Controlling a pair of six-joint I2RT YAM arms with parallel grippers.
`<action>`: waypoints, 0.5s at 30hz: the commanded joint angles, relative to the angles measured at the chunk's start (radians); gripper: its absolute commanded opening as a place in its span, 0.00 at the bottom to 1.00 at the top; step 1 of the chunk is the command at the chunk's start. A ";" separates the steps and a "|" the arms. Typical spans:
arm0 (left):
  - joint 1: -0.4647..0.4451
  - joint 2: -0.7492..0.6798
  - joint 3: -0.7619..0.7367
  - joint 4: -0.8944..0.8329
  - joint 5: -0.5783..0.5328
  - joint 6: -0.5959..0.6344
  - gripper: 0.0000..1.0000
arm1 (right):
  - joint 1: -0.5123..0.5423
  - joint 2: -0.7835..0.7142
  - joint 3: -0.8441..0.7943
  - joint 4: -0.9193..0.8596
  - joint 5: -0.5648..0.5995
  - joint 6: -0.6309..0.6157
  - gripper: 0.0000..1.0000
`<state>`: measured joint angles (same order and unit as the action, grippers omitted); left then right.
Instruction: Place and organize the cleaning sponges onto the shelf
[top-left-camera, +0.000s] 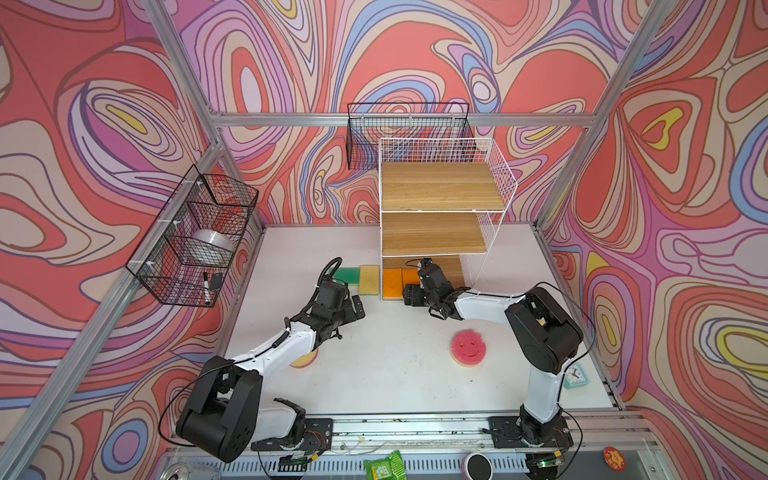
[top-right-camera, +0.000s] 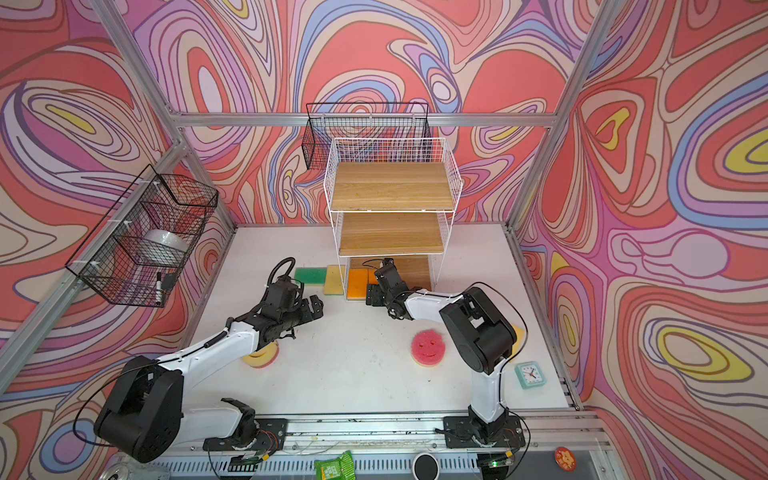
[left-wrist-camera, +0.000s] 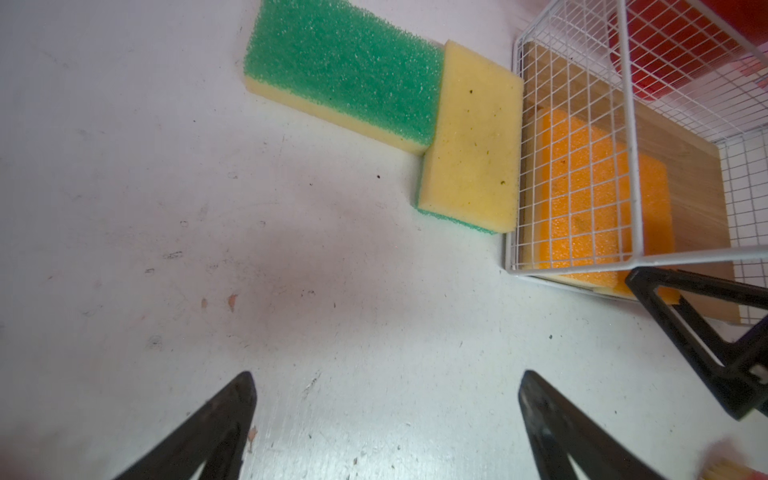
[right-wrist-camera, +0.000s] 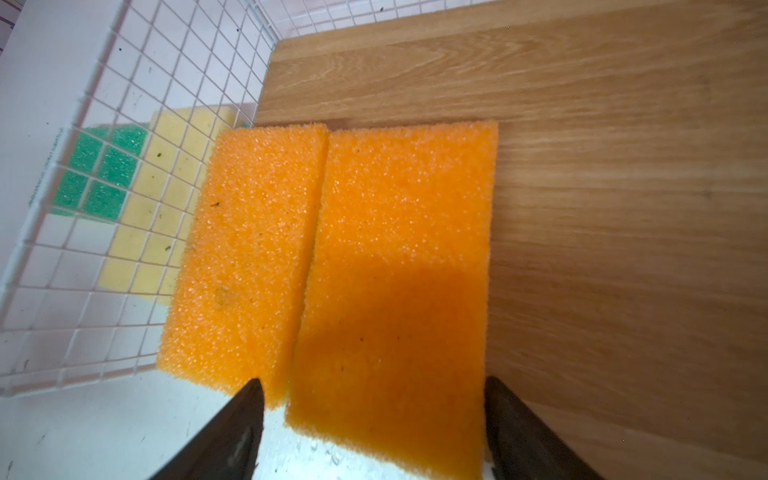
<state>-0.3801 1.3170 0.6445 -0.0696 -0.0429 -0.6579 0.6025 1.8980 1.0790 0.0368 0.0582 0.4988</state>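
Note:
The shelf (top-left-camera: 440, 187) stands at the back of the table. Two orange sponges (right-wrist-camera: 245, 257) (right-wrist-camera: 399, 266) lie side by side on its bottom board (right-wrist-camera: 602, 208). My right gripper (right-wrist-camera: 374, 384) is open, its fingers either side of the right-hand orange sponge's near end. A green-faced sponge (left-wrist-camera: 345, 70) and a yellow-side-up sponge (left-wrist-camera: 473, 137) lie on the table against the shelf's left side. My left gripper (left-wrist-camera: 384, 380) is open over bare table short of them. A pink smiley sponge (top-left-camera: 468, 347) lies mid-table. Another round sponge (top-right-camera: 262, 357) is partly hidden under the left arm.
Black wire baskets hang on the left wall (top-left-camera: 195, 237) and behind the shelf (top-left-camera: 409, 133). A small teal clock (top-left-camera: 575, 374) sits at the table's right edge. A green packet (top-left-camera: 384, 465) lies beyond the front rail. The two grippers are close together at the shelf's front left corner.

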 joint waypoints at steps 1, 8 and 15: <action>-0.003 -0.012 0.004 -0.005 -0.019 0.000 1.00 | -0.001 -0.037 -0.016 0.011 -0.011 0.015 0.84; -0.003 -0.016 0.008 -0.012 -0.021 0.000 1.00 | 0.000 -0.036 -0.022 0.021 -0.027 0.021 0.84; -0.003 -0.020 0.012 -0.017 -0.020 -0.001 1.00 | 0.000 -0.022 -0.010 0.031 -0.043 0.026 0.84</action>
<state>-0.3801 1.3163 0.6445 -0.0700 -0.0498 -0.6579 0.6025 1.8851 1.0710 0.0536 0.0261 0.5179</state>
